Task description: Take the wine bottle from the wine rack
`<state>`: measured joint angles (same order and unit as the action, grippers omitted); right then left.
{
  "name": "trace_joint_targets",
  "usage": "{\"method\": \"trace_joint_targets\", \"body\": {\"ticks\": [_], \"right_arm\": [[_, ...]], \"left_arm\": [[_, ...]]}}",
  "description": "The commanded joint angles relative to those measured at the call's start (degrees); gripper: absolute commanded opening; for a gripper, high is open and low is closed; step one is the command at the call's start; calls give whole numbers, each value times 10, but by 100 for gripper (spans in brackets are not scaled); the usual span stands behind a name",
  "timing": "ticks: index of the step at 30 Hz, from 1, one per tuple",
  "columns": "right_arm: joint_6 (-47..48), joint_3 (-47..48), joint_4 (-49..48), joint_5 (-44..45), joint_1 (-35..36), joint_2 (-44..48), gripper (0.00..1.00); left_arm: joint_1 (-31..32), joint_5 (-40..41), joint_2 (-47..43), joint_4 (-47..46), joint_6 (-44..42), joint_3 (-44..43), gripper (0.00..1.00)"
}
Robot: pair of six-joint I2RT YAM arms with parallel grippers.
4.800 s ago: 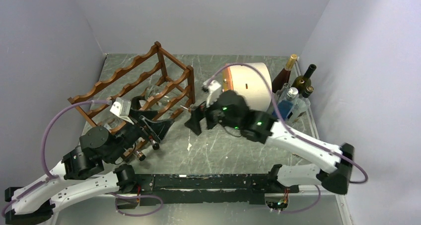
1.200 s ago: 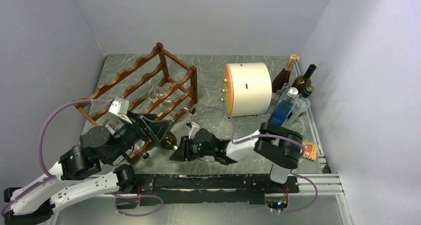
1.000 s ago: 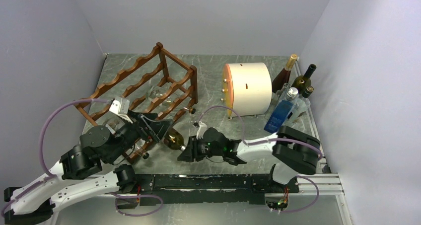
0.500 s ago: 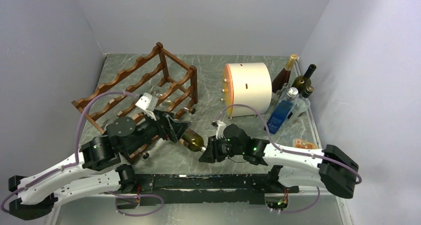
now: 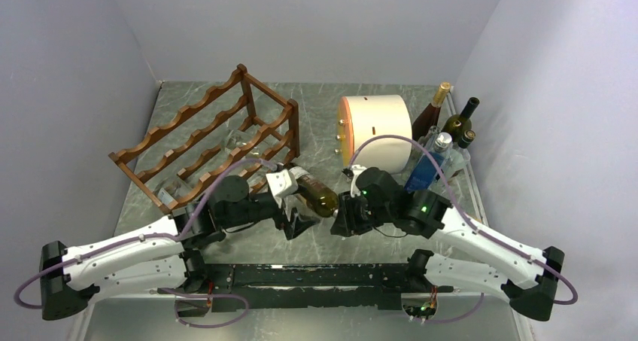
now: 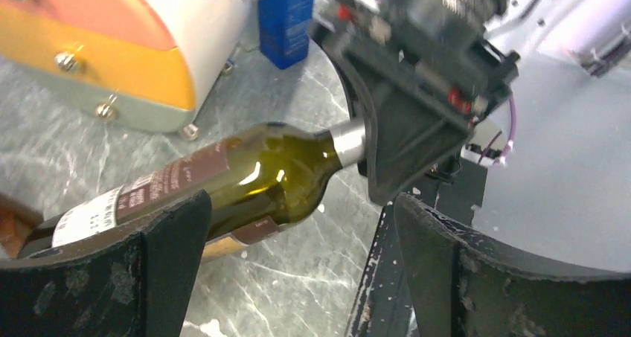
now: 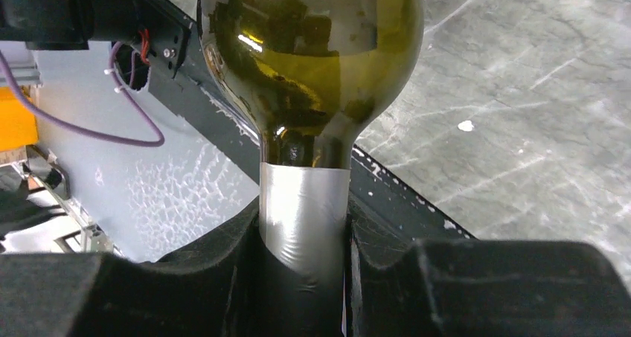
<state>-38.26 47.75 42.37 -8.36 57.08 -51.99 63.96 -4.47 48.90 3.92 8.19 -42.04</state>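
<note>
The wine bottle, dark green glass with a maroon label and a silver foil neck, hangs tilted above the table in front of the wine rack, apart from it. My right gripper is shut on the foil neck, with the bottle's shoulder filling the right wrist view. My left gripper is open beside the bottle's body. In the left wrist view the bottle runs across beyond my left finger, and part of its body and the table show between the two fingers.
A cream drum lies on its side at the back, right of the rack. Several bottles stand at the back right, one of them blue. A black rail runs along the near edge. Clear glass lies inside the rack.
My right gripper has carried the bottle by its neck to the right, away from the rack. My left arm has swung right from the rack to beside the bottle.
</note>
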Motion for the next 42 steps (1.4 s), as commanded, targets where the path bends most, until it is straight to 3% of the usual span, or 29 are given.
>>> {"method": "trace_joint_targets", "body": {"ticks": [1,7,14,22,25,29,33,37,42], "right_arm": [[44,70,104,6,-2,5,0],[67,94,157,-5,-2,15,0],[95,104,170,-38,-2,12,0],[119,100,157,-76,-2,12,0],[121,100,158,-74,-2,15,0],[119,100,148,-61,-2,24,0],[112,110,150,29,-2,21,37],[90,108,107,118,-2,12,67],[81,100,38,176,-2,15,83]], "left_arm": [[5,-100,-5,-162,-119,65,97],[13,-83,72,-114,-258,42,99],[54,2,153,-116,-390,33,99],[65,-28,233,-213,-412,43,100],[65,-2,252,-240,-392,45,90],[66,37,247,-288,-355,69,52],[66,73,237,-292,-294,80,14],[66,117,231,-301,-225,90,7],[66,148,201,-334,-146,120,7]]}}
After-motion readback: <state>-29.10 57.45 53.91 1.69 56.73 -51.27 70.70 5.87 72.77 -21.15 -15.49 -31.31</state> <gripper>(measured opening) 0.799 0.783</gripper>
